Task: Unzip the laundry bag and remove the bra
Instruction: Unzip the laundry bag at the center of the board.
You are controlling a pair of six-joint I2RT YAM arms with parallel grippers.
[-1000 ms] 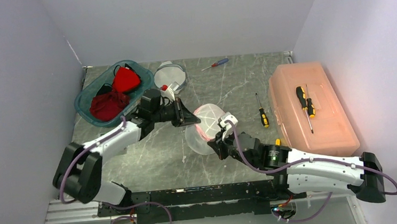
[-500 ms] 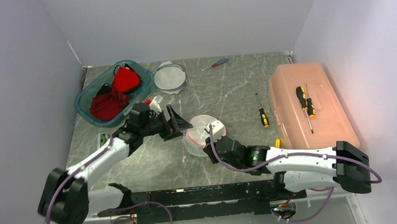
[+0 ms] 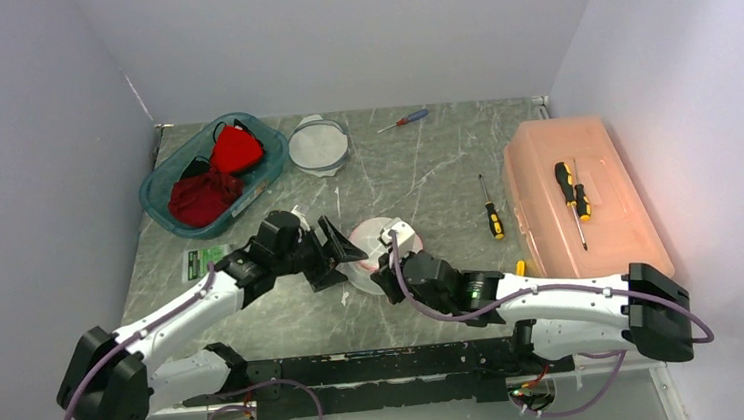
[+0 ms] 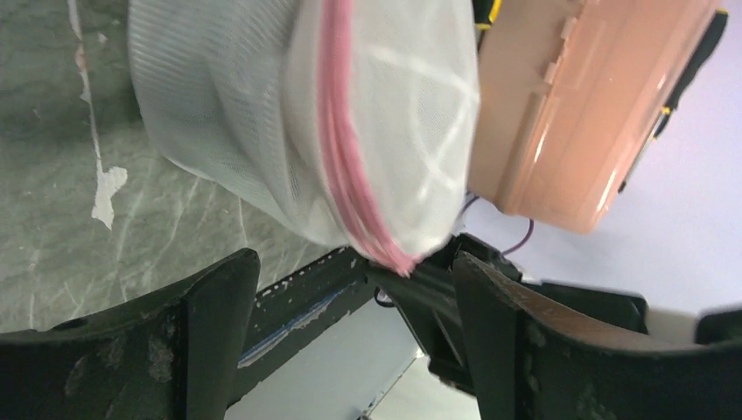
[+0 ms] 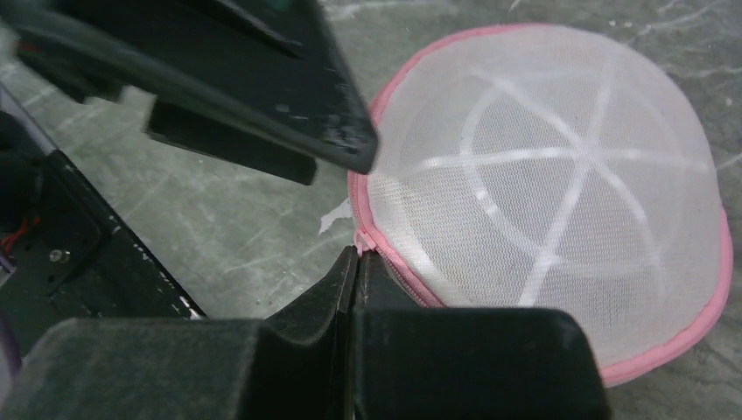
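The laundry bag [image 3: 379, 242] is a white mesh dome with a pink zipper round its rim, lying on the grey table [image 3: 426, 176]. My right gripper [image 3: 385, 265] is shut on the pink zipper pull [image 5: 359, 248] at the bag's near rim [image 5: 560, 192]. My left gripper [image 3: 343, 253] stands open just left of the bag, and its fingers [image 4: 214, 297] frame the bag's lower edge [image 4: 350, 201] without touching it. No bra shows through the mesh.
A teal bin [image 3: 162, 201] with red garments [image 3: 215, 172] sits at the back left, a second round mesh bag [image 3: 319, 144] beside it. An orange case [image 3: 601, 242] with a screwdriver [image 3: 567, 187] stands on the right. Loose screwdrivers [image 3: 491, 213] [image 3: 404, 120] lie on the table.
My left gripper opened, let go of the bag and drew back towards the near left. The bag came down flatter, and my right arm shifted left with it.
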